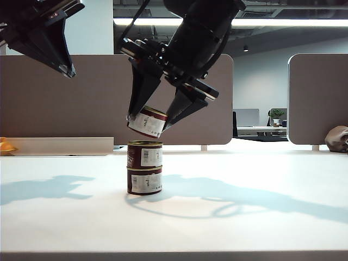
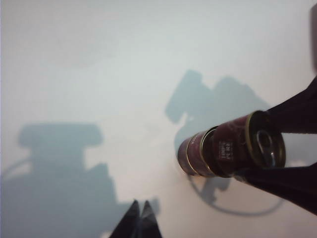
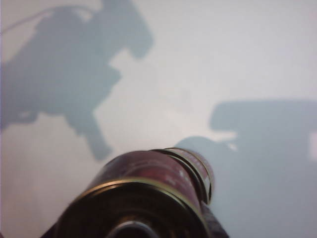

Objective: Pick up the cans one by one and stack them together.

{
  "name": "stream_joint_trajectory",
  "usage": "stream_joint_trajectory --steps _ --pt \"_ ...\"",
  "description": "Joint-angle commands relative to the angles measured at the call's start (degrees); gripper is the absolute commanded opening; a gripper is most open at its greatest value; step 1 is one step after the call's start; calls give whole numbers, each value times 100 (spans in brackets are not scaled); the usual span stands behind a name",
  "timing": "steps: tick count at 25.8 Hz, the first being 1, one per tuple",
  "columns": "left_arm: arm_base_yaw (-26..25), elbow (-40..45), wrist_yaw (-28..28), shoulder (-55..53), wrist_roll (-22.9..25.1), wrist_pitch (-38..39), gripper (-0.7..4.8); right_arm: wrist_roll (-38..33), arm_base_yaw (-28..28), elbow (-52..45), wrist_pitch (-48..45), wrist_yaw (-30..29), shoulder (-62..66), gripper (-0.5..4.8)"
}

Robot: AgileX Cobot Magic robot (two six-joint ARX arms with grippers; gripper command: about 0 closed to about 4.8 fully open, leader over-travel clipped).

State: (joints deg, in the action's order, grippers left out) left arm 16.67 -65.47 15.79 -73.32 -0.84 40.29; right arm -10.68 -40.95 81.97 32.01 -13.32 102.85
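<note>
Two cans stand stacked on the white table (image 1: 244, 217), the upper can (image 1: 144, 154) on the lower can (image 1: 144, 180). A third can (image 1: 147, 122) hangs tilted just above the stack, not touching it, with my right gripper (image 1: 148, 123) shut on its sides. In the left wrist view this held can (image 2: 242, 146) shows its gold pull-tab lid between the right gripper's dark fingers (image 2: 297, 116). In the right wrist view the held can (image 3: 143, 193) fills the foreground and hides most of the stack (image 3: 203, 168). My left gripper (image 1: 69, 72) is raised at the upper left, shut and empty (image 2: 139, 204).
Beige partition panels (image 1: 65, 98) stand behind the table. An orange object (image 1: 5, 147) lies at the far left edge. A brown bag (image 1: 338, 138) sits at the far right. Arm shadows fall across the tabletop.
</note>
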Motion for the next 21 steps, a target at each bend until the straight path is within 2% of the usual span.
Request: stream_joint_trajectory --steps 1,8,11,12,15,18,21 --pt "2 -4 -15 35 48 -4 -6 -7 -4 42 -107 -28 11 198" --pt "2 -4 -15 35 85 -4 -6 -7 -2 42 -63 105 59 203" --pt "2 -4 -15 35 90 24 -6 -7 -2 42 -55 168 59 243" --pt "2 -4 -15 35 90 44 -6 -7 -2 42 -57 186 59 271" --pt "2 -4 -15 35 105 48 -6 -7 -4 42 -57 179 59 275" --pt "2 -4 -13 35 109 70 -6 -7 -4 42 -48 164 96 324" --pt "2 -4 -15 35 136 96 -6 -7 -13 42 -11 162 142 338"
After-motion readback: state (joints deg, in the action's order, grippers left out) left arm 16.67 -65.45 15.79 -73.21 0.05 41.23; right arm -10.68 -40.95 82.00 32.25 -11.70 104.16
